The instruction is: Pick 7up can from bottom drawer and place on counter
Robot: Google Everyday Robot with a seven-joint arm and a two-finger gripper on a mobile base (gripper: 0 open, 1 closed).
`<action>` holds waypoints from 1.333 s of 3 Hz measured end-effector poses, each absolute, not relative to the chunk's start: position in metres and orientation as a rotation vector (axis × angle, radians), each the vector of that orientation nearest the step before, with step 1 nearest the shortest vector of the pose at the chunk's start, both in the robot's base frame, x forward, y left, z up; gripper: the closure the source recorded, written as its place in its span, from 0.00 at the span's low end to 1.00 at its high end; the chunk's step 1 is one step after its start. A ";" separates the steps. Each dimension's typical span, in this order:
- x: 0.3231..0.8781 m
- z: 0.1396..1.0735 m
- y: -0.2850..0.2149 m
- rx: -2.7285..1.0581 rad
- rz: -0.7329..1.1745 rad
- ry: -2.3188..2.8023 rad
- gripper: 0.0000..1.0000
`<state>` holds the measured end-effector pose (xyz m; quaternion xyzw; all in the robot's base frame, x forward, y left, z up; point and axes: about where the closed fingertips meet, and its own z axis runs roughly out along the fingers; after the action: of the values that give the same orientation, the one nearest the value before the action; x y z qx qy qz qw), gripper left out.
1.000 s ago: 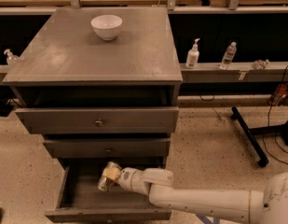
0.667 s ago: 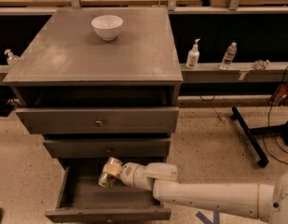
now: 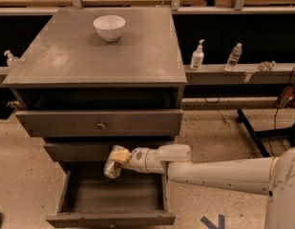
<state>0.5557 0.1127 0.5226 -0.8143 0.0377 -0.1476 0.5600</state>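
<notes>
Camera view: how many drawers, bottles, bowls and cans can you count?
Drawers: 3 (top drawer, middle drawer, bottom drawer)
Bottles: 3 (left bottle, pump bottle, water bottle)
Bowls: 1 (white bowl)
Cans: 1 (7up can, held by the gripper over the bottom drawer)
Total: 8

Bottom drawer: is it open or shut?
Open. The bottom drawer is pulled out, its inside visible. The gripper holds the 7up can above its rear.
</notes>
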 end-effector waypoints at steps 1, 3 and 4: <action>0.556 0.523 0.113 -1.919 -0.348 0.089 1.00; 0.549 0.563 0.123 -1.714 -0.283 0.070 1.00; 0.535 0.597 0.128 -1.617 -0.263 0.017 1.00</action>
<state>0.5350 0.1277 0.5973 -0.7210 0.0076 -0.1172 0.6829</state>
